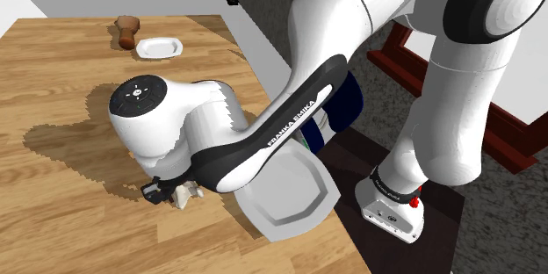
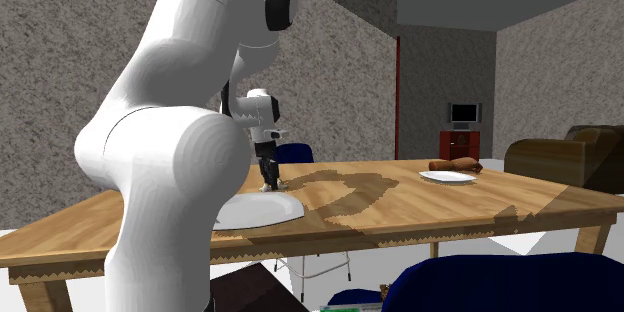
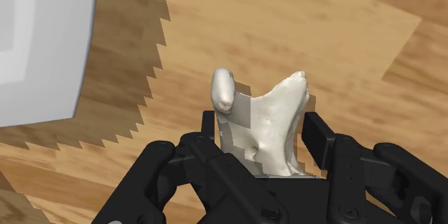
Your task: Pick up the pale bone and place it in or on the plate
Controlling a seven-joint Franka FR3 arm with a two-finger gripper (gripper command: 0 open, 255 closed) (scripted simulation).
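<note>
Room on the shoulder view's left?

— Plenty. Open wood of the table (image 1: 61, 97) stretches there, crossed by the arm's shadow. Near the far edge a brown knobbed thing (image 1: 127, 32) stands just beside a small white dish (image 1: 159, 47). Both are well apart from the gripper.

And in the middle?

— The gripper (image 1: 180, 195) hangs low over the wood beneath the white arm (image 1: 263, 136). In the wrist view its black fingers (image 3: 316, 135) stand open on both sides of the pale bone (image 3: 269, 126), not yet clasping it, with the forked end pointing away from the hand. I cannot tell whether the bone touches the table.

To the right of that?

— The white plate (image 1: 290, 200) lies just beside the bone without touching it. It sits right at the table's right-hand edge. Past that edge come dark floor (image 1: 356, 162), a blue chair (image 1: 349, 105) and the arm's base (image 1: 391, 212).

Does the second exterior view agree?

— Yes. There the plate lies by the table's near edge, with the small dish far off to its right along open wood.
</note>
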